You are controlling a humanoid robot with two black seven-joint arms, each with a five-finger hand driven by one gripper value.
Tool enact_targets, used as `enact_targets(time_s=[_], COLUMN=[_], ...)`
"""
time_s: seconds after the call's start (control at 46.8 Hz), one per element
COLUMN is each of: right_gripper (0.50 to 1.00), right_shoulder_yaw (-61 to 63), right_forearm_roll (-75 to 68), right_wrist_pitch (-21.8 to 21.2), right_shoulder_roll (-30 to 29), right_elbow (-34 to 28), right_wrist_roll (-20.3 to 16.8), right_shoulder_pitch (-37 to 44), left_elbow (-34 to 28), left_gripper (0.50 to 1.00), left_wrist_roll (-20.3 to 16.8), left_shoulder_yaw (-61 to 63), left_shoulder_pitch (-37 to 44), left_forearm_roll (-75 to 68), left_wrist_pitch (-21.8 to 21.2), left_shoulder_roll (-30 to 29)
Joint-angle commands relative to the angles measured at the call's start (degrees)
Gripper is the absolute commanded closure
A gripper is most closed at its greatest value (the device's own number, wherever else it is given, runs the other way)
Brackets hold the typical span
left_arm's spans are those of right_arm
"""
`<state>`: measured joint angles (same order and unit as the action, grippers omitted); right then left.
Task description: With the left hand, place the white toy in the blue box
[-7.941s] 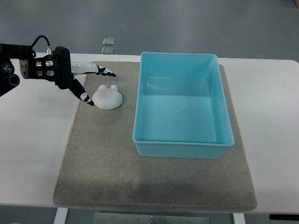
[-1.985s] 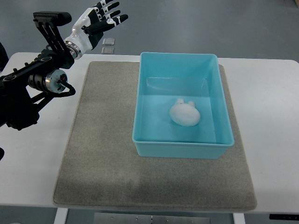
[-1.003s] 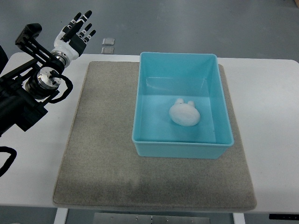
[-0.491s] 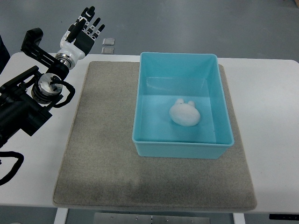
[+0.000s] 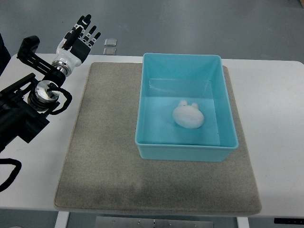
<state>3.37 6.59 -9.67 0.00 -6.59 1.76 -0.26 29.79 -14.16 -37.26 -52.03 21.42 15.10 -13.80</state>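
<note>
Left hand [image 5: 77,37] at upper left of frame, fingers spread and empty, raised clear of mat [image 5: 102,156]; white toy [image 5: 187,115] resting inside blue box [image 5: 183,152], centre-right, placement apparently complete.

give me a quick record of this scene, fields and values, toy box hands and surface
toy: white toy, lying on the floor of the box, ears toward the far wall
box: blue box, open top, on the mat
mat: grey mat, on the white table
left robot hand: left robot hand, fingers spread, holds nothing, raised over the table's far left corner, apart from the box
right robot hand: not in view
task state: toy is inside the box
</note>
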Motion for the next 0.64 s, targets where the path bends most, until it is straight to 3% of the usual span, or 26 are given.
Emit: enact_targets(time_s=[0.0,0.619], right_gripper=[0.564,0.564], right_shoulder_yaw=[0.1,0.0], right_forearm_roll=[0.0,0.3], right_wrist_pitch=[0.0,-0.6], right_shoulder_roll=[0.0,0.0], right_elbow=[0.0,-1.0], right_wrist_roll=[0.0,0.5], right_shoulder_pitch=[0.0,0.0], left_elbow=[-1.3,-1.8], left_gripper=[0.508,0.508], left_wrist_roll=[0.0,-0.1], left_shoulder_yaw=[0.1,0.2], left_shoulder_pitch=[-0.2,-0.5], left_forearm_roll=[0.0,0.0], left_wrist_pitch=[0.0,-0.2], left_shoulder_roll=[0.4,0.5])
